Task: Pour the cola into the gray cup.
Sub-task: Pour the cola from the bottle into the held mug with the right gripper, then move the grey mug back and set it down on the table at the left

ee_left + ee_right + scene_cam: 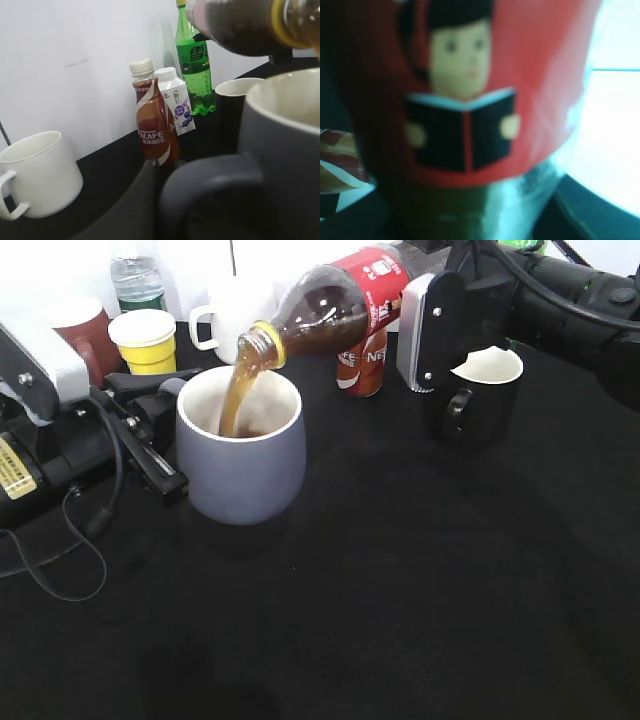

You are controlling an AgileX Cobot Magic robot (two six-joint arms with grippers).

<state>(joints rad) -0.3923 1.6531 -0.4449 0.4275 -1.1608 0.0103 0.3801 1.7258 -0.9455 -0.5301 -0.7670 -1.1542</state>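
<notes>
Pouring is under way, so you are in the middle of the task rather than at its start or end. Above the black worktop (400, 580), the blue-gray ceramic mug with the white inside (240, 455) is held upright in the air. Your left gripper (150, 400) sits against the mug's left side at the loop handle (210, 195); its jaws are clamped on the handle. Your right gripper (430, 330) grips the tall clear plastic bottle of dark brown cola with the red label (340, 305) by its body, tilted neck-down toward the left. The uncapped mouth with its yellow ring (262, 345) hangs just above the mug's rim, and a brown stream (240, 390) runs into the mug. Dark liquid shows low inside, so the mug looks only partly filled. You likely still have to finish the pour and right the bottle.
</notes>
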